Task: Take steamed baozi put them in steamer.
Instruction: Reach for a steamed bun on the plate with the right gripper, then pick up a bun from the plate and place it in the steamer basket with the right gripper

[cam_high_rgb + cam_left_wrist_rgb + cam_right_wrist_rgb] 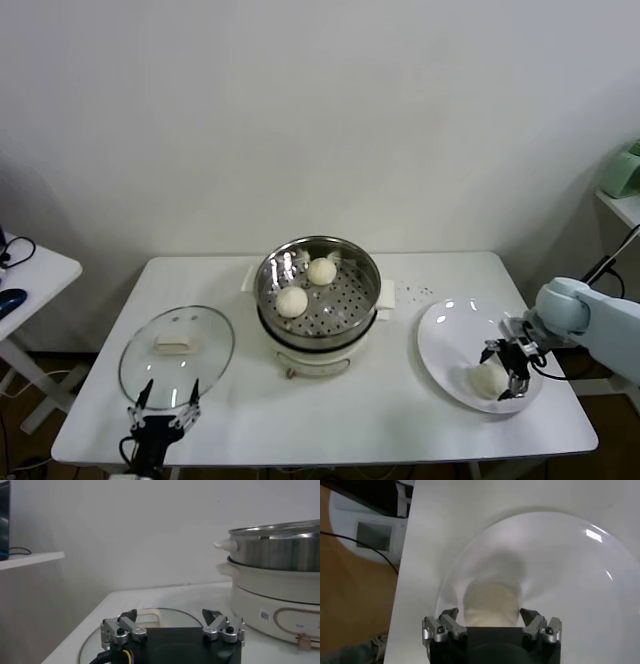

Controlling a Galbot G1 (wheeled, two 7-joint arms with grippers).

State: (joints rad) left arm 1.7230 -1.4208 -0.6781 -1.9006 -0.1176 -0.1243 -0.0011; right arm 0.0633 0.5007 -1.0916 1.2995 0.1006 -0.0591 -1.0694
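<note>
We see the steamer [318,300] mid-table [330,420], steel pot on a white base, perforated tray inside. Two baozi in it: one bun [322,271] toward the back, another bun [292,301] nearer the front-left, close together, whether touching we cannot tell. In the left wrist view the steamer [280,595] shows from the side only, contents hidden.

White plate [450,335] sits to the robot's right of the steamer, apart from it. One baozi on the plate [489,377], near its front-right rim. We count three buns in all.

Right pincer [508,372] is down on the plate at that bun, fingers spread wide with the bun [491,605] between them; from the right wrist view we cannot tell if the pads touch it. The bun rests on the plate [560,565], not lifted.

Glass lid [177,345] lies flat on the table left of the steamer, handle up. Left pincer [165,405] is parked at the lid's front edge, fingers wide apart, holding nothing; the left wrist view shows the lid [150,617] just past the left pincer [172,625].
</note>
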